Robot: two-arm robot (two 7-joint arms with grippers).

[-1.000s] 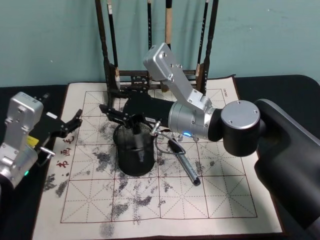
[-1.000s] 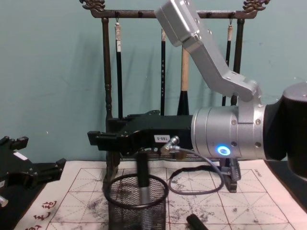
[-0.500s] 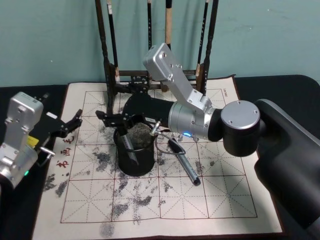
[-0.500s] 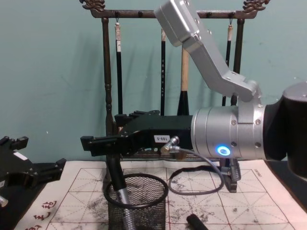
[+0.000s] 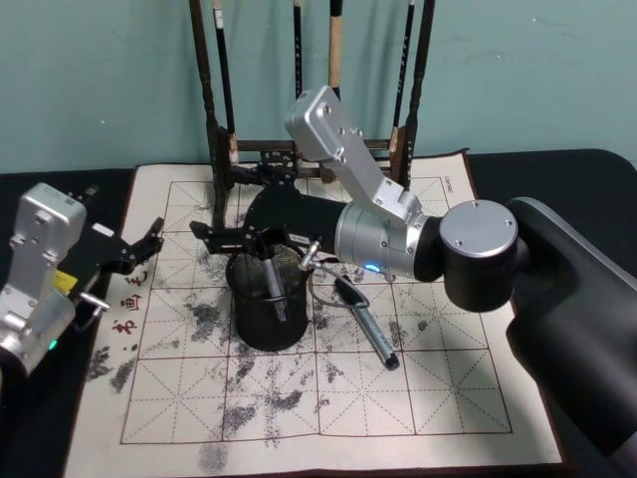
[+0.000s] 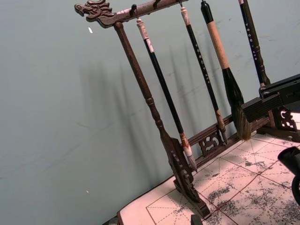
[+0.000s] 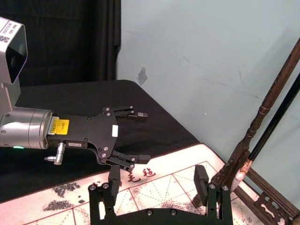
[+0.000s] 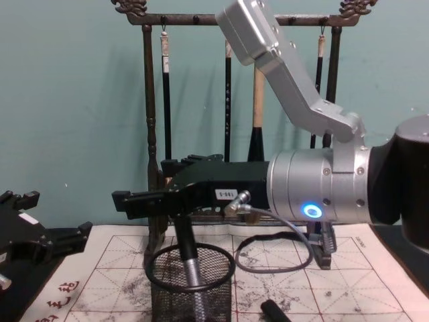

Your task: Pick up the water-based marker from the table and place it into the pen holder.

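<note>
The water-based marker (image 5: pixel 274 284), black with a silver barrel, stands tilted inside the black mesh pen holder (image 5: pixel 261 326) on the white grid mat (image 5: pixel 328 398). In the chest view the marker (image 8: pixel 188 258) leans in the pen holder (image 8: pixel 167 298), its top just under my right gripper (image 8: pixel 141 181). That right gripper (image 5: pixel 234 204) hovers above the holder, open, touching nothing. The right wrist view shows its fingers (image 7: pixel 110 185) wide apart with nothing between them. My left gripper (image 5: pixel 151 246) rests open at the mat's left edge.
A second dark pen (image 5: pixel 368 324) lies on the mat right of the holder. The tall wooden brush rack (image 5: pixel 219 119) with hanging brushes stands right behind the holder and the right gripper. A grey cable loops under the right wrist.
My right gripper, shut on the upright marker a second ago, has opened. The marker dropped into the holder, leaned left, and now leans a little less.
</note>
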